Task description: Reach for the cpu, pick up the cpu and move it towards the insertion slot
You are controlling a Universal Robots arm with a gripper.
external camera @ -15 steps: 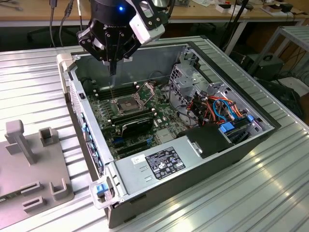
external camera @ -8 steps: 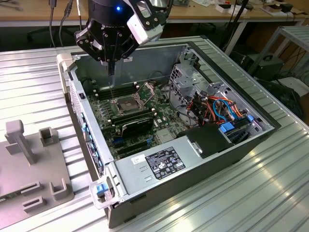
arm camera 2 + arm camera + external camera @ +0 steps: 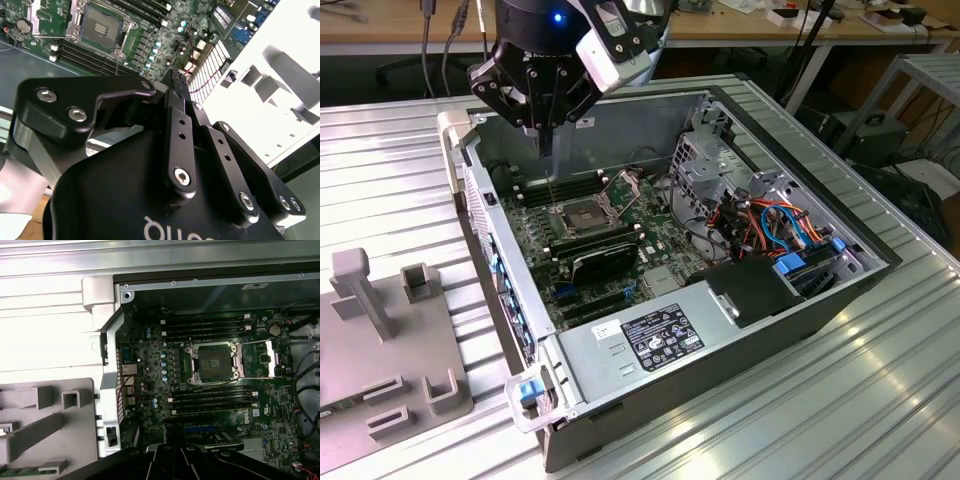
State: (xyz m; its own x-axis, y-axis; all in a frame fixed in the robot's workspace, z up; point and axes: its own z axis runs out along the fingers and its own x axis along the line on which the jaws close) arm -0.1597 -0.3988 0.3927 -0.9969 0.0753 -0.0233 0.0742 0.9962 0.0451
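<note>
Ribbed silvery metal table carries an open dark-grey computer case, with wooden benches along the back of the room. A green motherboard lies flat inside the case.

In the exterior view the black two-fingered hand hangs over the case's 11 o'clock corner, pointing down and well clear of the board. Its fingers are drawn tight together (they meet at the tips in the second wrist view). Whether the cpu is pinched between them I cannot tell.

The insertion slot, a square socket with a silvery metal frame and dark grey centre, sits at about 5 o'clock from the fingertips, lower down and apart from them. Long narrow black memory slots flank it, and a black rectangular block lies just beside it at 5 o'clock.

A grey plastic fixture tray rests on the table at 8 o'clock of the case.
</note>
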